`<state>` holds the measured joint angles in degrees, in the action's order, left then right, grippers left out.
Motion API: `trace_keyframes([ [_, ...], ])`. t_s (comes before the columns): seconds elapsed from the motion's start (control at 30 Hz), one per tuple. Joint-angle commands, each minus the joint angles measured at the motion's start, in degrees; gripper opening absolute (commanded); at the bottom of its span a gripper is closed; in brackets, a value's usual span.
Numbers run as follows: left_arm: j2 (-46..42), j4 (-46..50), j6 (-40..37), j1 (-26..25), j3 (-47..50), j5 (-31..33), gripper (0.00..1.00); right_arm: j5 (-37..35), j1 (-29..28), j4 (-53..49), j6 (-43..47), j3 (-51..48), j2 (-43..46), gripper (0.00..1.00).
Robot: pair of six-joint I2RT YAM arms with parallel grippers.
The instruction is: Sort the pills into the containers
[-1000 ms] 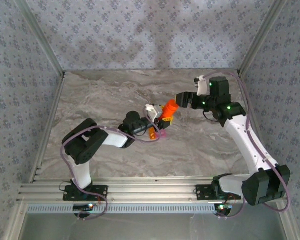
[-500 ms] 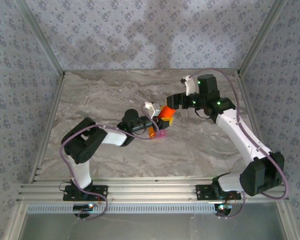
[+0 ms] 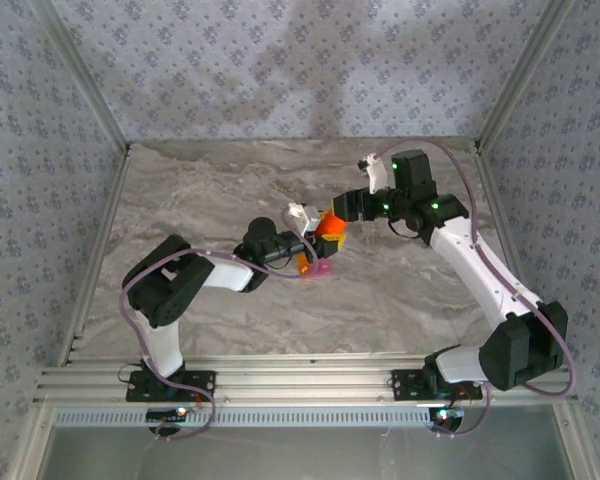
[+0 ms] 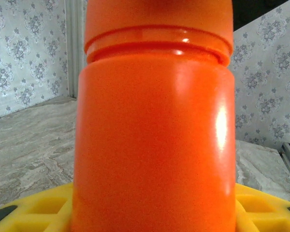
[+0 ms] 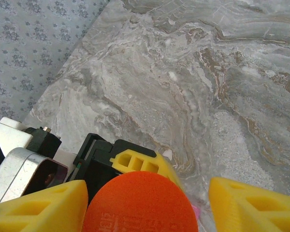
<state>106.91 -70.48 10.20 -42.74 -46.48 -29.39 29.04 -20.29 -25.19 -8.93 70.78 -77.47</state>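
My left gripper [image 3: 320, 238] is shut on an opaque orange bottle [image 3: 332, 223] and holds it well above the table; the bottle body [image 4: 154, 125] stands between its yellow fingers [image 4: 29, 210]. My right gripper [image 5: 147, 205] straddles the bottle's orange cap [image 5: 142, 203]. Its left finger lies against the cap and a narrow gap shows at the right finger [image 5: 253, 203], so it reads as open. The containers [image 3: 316, 266], a tiny orange box joined to a pink one, sit on the table under the bottle. A pink sliver of them [image 5: 196, 210] peeks out beside the cap. No pills are visible.
The marble table [image 3: 210, 190] is walled by patterned panels on three sides, with an aluminium rail [image 3: 300, 385] along the near edge. The left arm's black wrist and white camera housing [image 5: 19, 164] lie close beside the right gripper.
The right arm moved slightly left and brought its gripper over the bottle cap, and its jaws narrowed around it. The left gripper kept hold of the bottle, barely shifting.
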Motion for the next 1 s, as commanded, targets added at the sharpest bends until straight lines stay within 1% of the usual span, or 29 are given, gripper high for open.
trace_keyframes([
  [0.0, -1.71, -2.29, 1.01, 0.34, -1.29, -1.38, 0.00, -0.54, -0.28, -1.52, 1.11, 0.34, 0.27, 0.61],
  [0.2, -1.61, -2.81, 1.14, 0.40, -1.24, -1.23, 0.00, 0.50, -0.33, -1.66, 1.19, 0.32, -0.20, 0.40],
  [0.27, -1.53, -2.92, 1.16, 0.49, -1.18, -1.21, 0.00, 0.83, -0.27, -1.58, 1.37, 0.25, -0.23, 0.38],
  [0.33, -1.52, -3.09, 1.23, 0.56, -1.16, -1.22, 0.00, 1.03, -0.43, -1.60, 1.37, 0.23, -0.29, 0.45],
  [0.4, -1.48, -3.19, 1.23, 0.60, -1.16, -1.25, 0.00, 0.69, -0.41, -1.62, 1.37, 0.17, -0.21, 0.59],
  [0.43, -1.45, -3.17, 1.34, 0.57, -1.16, -1.21, 0.00, 0.36, -0.37, -1.67, 1.32, 0.14, -0.08, 0.63],
  [0.7, -1.45, -3.17, 1.36, 0.56, -1.16, -1.22, 0.00, -0.27, -0.19, -1.40, 0.93, -0.25, -0.26, 0.64],
  [0.77, -1.44, -3.18, 1.36, 0.56, -1.16, -1.20, 0.00, -0.22, -0.17, -1.43, 0.84, -0.36, -0.53, 0.67],
  [0.97, -1.40, -3.00, 1.32, 0.58, -1.24, -1.31, 0.00, 0.34, -0.21, -0.46, 0.25, -0.99, -0.66, 0.68],
])
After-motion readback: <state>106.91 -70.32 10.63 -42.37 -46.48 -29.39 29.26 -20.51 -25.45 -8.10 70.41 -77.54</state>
